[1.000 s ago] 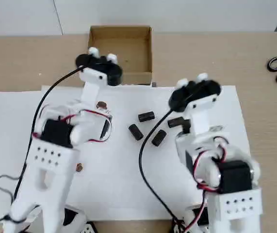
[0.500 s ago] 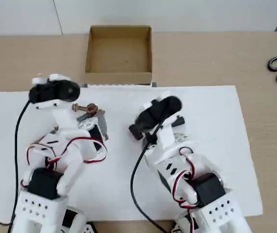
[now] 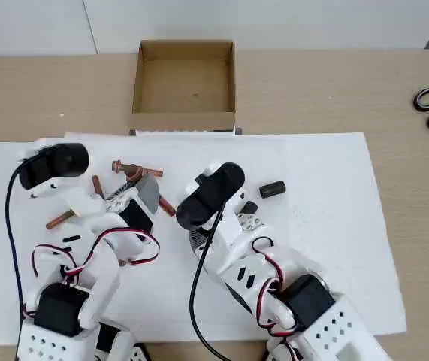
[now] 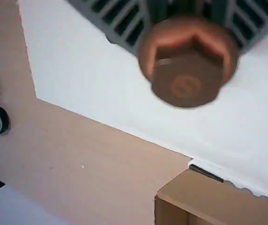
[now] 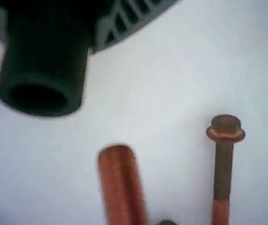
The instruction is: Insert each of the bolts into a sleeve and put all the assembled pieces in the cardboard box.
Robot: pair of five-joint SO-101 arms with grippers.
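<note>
Grey ribbed fingers (image 4: 119,21) of the left gripper (image 3: 139,192) are clamped on a copper-coloured flanged metal bolt (image 4: 187,70), its hex head turned toward the wrist camera. On the right gripper (image 5: 58,18) the fingers (image 5: 134,14) are closed around a short black cylindrical sleeve (image 5: 42,70), its open bore facing outward. Compared with half a second ago, I see both arms drawn farther back from the open brown cardboard box (image 3: 184,120); a full second ago the left one was right at its front wall. That retreat has uncovered more parts on the white paper sheet (image 3: 334,248) in front of the box. Several loose copper bolts (image 3: 58,219) lie toward the left arm's side, and a loose black sleeve (image 3: 272,189) lies toward the right arm's. The box shows me its bare brown floor. The held bolt and held sleeve are both well apart from it.
</note>
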